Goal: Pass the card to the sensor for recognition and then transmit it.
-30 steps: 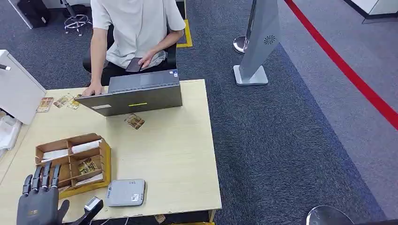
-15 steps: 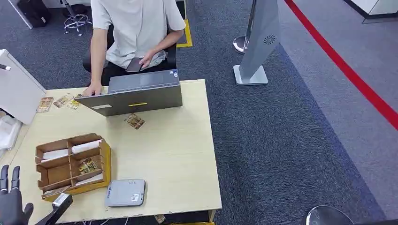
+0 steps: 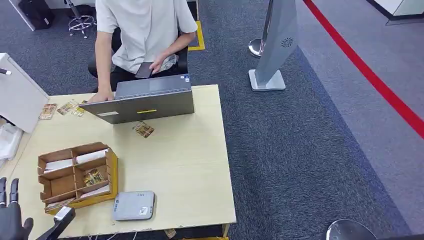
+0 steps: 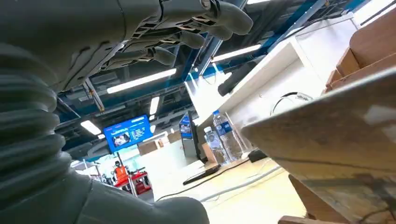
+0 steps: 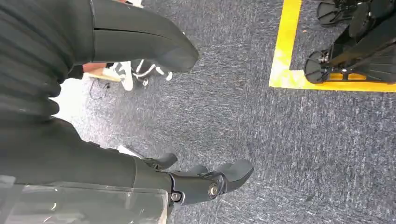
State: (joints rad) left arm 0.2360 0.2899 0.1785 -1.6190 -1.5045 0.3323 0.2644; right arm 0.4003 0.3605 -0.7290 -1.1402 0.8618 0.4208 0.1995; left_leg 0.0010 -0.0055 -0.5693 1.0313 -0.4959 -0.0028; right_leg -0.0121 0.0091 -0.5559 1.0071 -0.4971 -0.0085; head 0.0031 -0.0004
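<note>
Left hand (image 3: 12,220) sits low at the near-left corner of the pale wooden table (image 3: 190,165), dark fingers spread and upright, thumb out toward the table edge, holding nothing; the left wrist view agrees, fingers apart with only the room beyond them. Right hand (image 5: 205,184) hangs over grey carpet, fingers loosely apart and empty.

Brown cardboard divided tray (image 3: 112,170) stands near the left hand, presumably as the card supply. One printed card (image 3: 93,177) lies flat in a middle compartment; white slips fill others. Grey flat sensor box (image 3: 133,205) lies just beside the tray at the near edge, likely put there so a card travels a short way from tray to reader.

Another loose card (image 3: 143,129) lies in front of the grey laptop (image 3: 145,100). A seated person (image 3: 142,30) behind it holds a phone.

Judgement: no card picked yet; the grasp comes first.
</note>
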